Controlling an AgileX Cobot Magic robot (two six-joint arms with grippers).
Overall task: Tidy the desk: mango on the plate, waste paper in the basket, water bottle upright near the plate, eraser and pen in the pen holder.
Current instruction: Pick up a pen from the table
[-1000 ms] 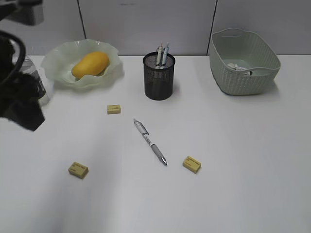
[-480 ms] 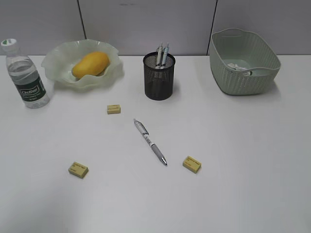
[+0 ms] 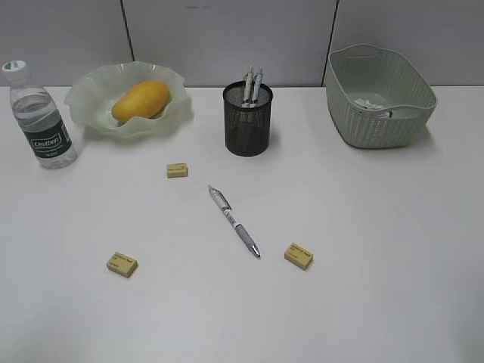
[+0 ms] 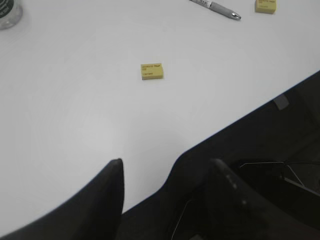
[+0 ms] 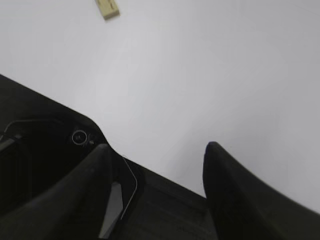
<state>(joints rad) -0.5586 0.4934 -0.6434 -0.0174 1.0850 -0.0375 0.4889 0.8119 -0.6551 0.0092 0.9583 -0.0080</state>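
The mango point(image 3: 141, 100) lies in the plate point(image 3: 94, 89). Left of the plate the water bottle point(image 3: 44, 121) stands upright. The pen holder point(image 3: 247, 125) has pens in it, and the waste paper point(image 3: 368, 103) sits in the basket point(image 3: 382, 113). One pen point(image 3: 234, 221) lies on the desk point(image 3: 363, 212) among three erasers point(image 3: 177, 170) point(image 3: 122, 264) point(image 3: 299, 255). Neither arm shows in the exterior view. My left gripper point(image 4: 166, 162) hangs open and empty over the desk's front edge, an eraser point(image 4: 152, 71) ahead. My right gripper point(image 5: 159, 146) is open and empty too.
The left wrist view also catches the pen's tip point(image 4: 220, 8), a second eraser point(image 4: 265, 5) and the bottle's base point(image 4: 7, 12). An eraser point(image 5: 107, 8) lies at the top of the right wrist view. A grey partition wall runs behind the desk.
The left arm, a second ago in front of the bottle at the left, has drawn back out of the exterior view. The bottle stands alone.
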